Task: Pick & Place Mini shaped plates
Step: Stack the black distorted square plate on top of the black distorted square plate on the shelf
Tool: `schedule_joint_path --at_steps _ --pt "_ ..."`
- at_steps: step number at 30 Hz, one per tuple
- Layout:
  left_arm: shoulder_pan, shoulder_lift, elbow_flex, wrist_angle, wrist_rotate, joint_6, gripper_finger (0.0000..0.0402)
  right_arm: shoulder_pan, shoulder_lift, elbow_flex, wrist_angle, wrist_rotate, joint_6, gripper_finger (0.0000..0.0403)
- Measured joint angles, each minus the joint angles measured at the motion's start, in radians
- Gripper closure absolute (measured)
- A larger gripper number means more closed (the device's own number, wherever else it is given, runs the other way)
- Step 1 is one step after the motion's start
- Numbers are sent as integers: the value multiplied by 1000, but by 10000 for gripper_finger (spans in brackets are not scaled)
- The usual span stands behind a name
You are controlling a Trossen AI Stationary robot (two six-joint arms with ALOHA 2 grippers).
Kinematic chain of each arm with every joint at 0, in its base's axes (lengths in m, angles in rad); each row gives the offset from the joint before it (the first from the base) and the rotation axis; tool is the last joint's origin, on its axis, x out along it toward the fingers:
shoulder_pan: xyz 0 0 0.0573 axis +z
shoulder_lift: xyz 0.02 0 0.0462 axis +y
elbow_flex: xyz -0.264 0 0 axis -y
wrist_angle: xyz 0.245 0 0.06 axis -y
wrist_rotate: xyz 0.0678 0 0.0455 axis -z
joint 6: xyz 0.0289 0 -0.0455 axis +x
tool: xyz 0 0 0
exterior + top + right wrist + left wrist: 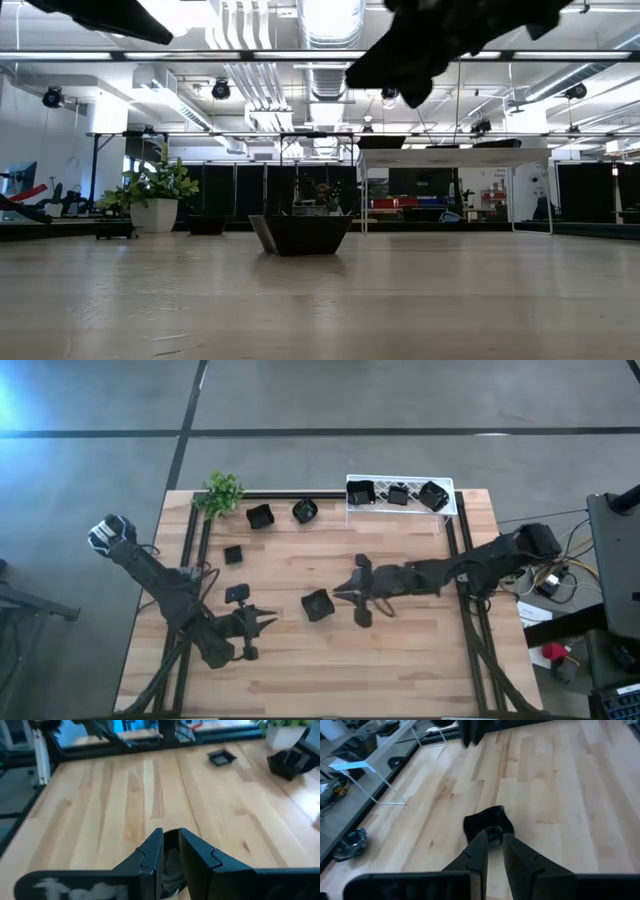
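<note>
- Right gripper (338, 594) near the middle of the worktop (400, 670), reaching in from the right edge. Fingers a narrow slot apart and, judged from the level view, holding nothing.
- Just past its tips, toward the left edge and slightly toward the front edge: one mini shaped plate (316, 604), almost under the fingertips.
- No marked long axis on that plate from overhead. Angular outline, about as broad as deep, so probably little call to turn the wrist before closing.
- Left gripper (270, 624) farther off, toward the front left corner and pointing at the same plate. Narrowly parted too, nothing between the fingers. The right arm is clearly the nearer of the two.
- Other plates near the back left corner, and three more in the white rack (450, 510) at the back edge, well apart from both grippers.
- Low view only: plate (300, 232) flat on the wood, rim up, sides tapering to a smaller base, with the right gripper (420, 60) well above it. A descent looks needed before any grip.
- Right wrist view only: dark plate (172, 865) seen through the slot of the right gripper (170, 833), so lined up sideways.
- Left wrist view only: plate (487, 821) clear of the left gripper (494, 837), bare wood all round it.
</note>
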Motion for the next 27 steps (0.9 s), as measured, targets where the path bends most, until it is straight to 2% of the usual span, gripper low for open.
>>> schedule_joint_path --at_steps 11,22,27 --pt "-18 -2 -53 60 -12 25 346 -8 172 188 -138 1 -49 346" --pt "-18 -5 -56 63 -11 73 346 -7 254 325 -260 5 -46 346" --pt "-18 -5 -56 63 -11 77 346 -7 262 346 -283 7 -24 346"
